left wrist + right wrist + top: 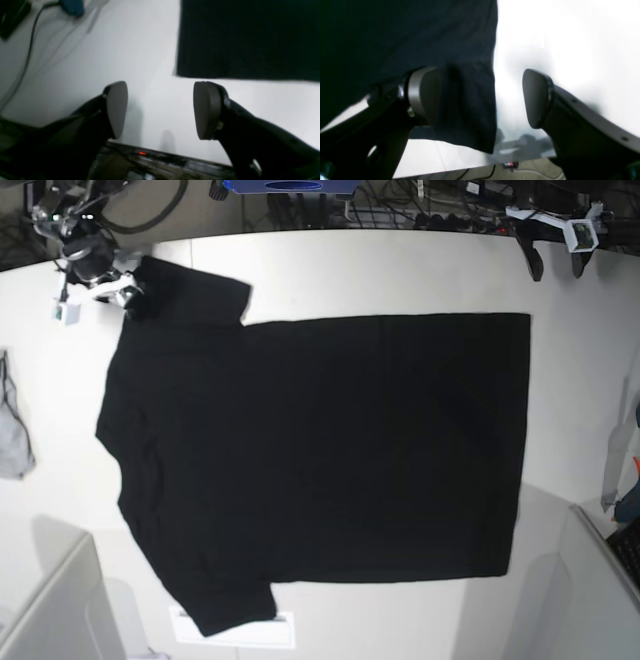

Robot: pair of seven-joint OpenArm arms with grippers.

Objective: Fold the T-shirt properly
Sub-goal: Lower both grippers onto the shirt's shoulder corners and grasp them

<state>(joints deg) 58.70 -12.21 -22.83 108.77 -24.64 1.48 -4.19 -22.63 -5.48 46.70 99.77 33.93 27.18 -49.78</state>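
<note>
The T-shirt (pixel 320 450) is lying spread flat, plain black side up, across the white table (pixel 400 270). At the far edge, the right gripper (pixel 480 97) is hovering with jaws spread at 1 sleeve, and the left gripper (pixel 160 110) is gaping just off the hem corner.

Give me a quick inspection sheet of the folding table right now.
Surface: white table, bare around the shirt.
Job's things: black T-shirt spread flat, unfolded.
Clutter: small grey cloth at the table edge.
Grippers: right gripper open, one pad at a sleeve; left gripper open, just off the shirt's corner.
Cables: grey cable on the table; more behind it.
Surroundings: blue object beyond the far edge.
</note>
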